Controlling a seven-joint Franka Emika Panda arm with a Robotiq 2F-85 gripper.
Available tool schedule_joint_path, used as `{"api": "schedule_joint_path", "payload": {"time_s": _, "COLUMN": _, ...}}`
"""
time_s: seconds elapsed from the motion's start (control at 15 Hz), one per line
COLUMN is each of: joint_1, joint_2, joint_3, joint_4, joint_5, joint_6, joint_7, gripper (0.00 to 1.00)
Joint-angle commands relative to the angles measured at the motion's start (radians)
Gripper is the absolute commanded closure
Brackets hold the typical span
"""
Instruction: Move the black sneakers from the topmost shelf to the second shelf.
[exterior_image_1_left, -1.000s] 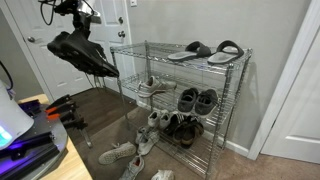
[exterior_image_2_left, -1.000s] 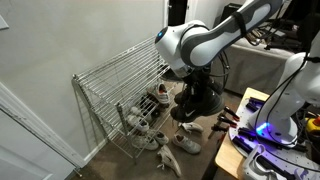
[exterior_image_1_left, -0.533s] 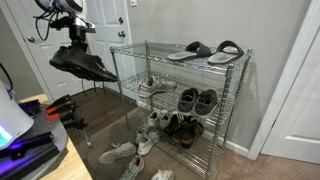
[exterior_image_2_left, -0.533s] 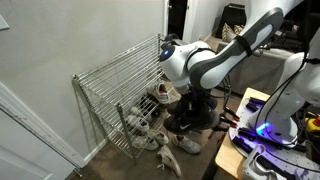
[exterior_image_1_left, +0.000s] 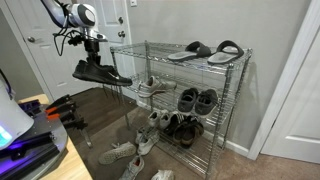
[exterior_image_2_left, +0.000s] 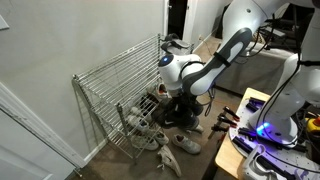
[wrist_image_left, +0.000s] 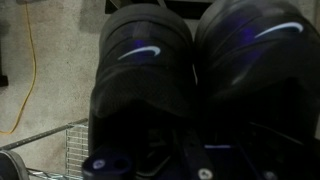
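hand (exterior_image_1_left: 93, 55) grips black sneakers (exterior_image_1_left: 100, 72) | toes beside rack (exterior_image_1_left: 140, 50) edge (contact unclear)

black sneakers (wrist_image_left: 145, 70) fill the frame; carpet (wrist_image_left: 55, 60) and wire shelf (wrist_image_left: 45, 135) at left.

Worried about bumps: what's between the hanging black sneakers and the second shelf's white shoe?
Only a narrow gap separates the black sneakers from it, in an exterior view.

Home, beige carpet (exterior_image_1_left: 105, 115), white panel door (exterior_image_1_left: 38, 70), wire shoe rack (exterior_image_1_left: 214, 110)
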Motion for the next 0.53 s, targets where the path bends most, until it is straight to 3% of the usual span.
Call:
{"api": "schedule_joint_path", "payload": {"time_s": 0.0, "joint_1": 0.011, "joint_2": 0.017, "joint_3": -0.027, "joint_4": 0.031, "joint_5": 0.015, "joint_6": 0.081, "joint_7": 0.101, "gripper": 0.94}}
{"api": "schedule_joint_path", "payload": {"time_s": 0.33, "joint_1": 0.043, "joint_2": 0.03, "joint_3": -0.058, "joint_4": 0.076, "joint_5": -0.031, "joint_6": 0.168, "joint_7": 0.196, "gripper": 0.94}}
{"api": "schedule_joint_path", "payload": {"time_s": 0.47, "joint_1": 0.041, "joint_2": 0.032, "joint_3": -0.057, "joint_4": 0.085, "joint_5": -0.024, "joint_6": 0.157, "joint_7": 0.172, "gripper": 0.94}}
